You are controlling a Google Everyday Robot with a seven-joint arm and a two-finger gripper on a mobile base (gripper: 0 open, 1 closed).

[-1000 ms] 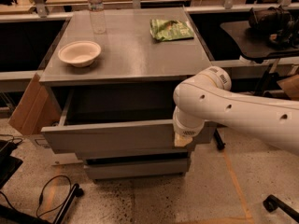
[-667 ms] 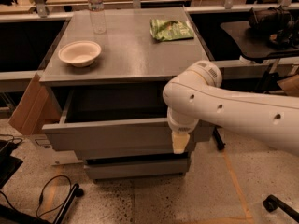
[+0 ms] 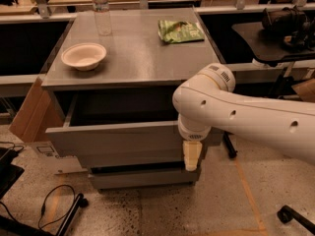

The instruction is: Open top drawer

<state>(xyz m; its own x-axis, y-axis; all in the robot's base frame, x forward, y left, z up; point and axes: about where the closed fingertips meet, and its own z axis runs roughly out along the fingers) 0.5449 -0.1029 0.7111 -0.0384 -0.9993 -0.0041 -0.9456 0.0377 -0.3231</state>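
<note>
While top drawer (image 3: 118, 140) sits open, gripper (image 3: 192, 157) hangs by its front, grip state unk.

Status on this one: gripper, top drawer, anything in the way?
Gripper down at top drawer front, right end. Drawer pulled out, interior showing. Cardboard leans left of cabinet, beside the drawer's path.

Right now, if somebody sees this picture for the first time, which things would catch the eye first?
The big white robot arm reaches in from the right, its gripper at the right end of the top drawer, which stands open and shows a dark interior. On the grey cabinet top are a pale bowl at the left, a clear bottle behind it and a green bag at the back right.
</note>
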